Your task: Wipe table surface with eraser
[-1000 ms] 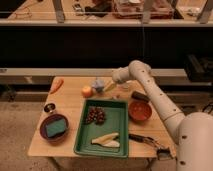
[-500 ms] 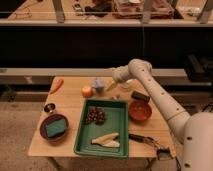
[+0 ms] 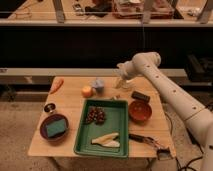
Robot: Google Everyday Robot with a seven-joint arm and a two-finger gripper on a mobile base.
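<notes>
The eraser [image 3: 140, 96] is a small dark block lying on the light tan table surface [image 3: 70, 100], near its back right, just behind the red bowl [image 3: 140, 111]. My gripper [image 3: 120, 84] hangs from the white arm over the back of the table. It is a short way left of the eraser and right of the grey cup [image 3: 98, 84]. It is not touching the eraser.
A green tray [image 3: 118, 131] in the middle holds grapes [image 3: 95, 116] and a pale peeled piece [image 3: 106, 140]. A dark bowl with a green sponge [image 3: 54, 127] sits front left. A carrot [image 3: 56, 85], an orange [image 3: 87, 91] and a black-handled tool [image 3: 145, 140] also lie on the table.
</notes>
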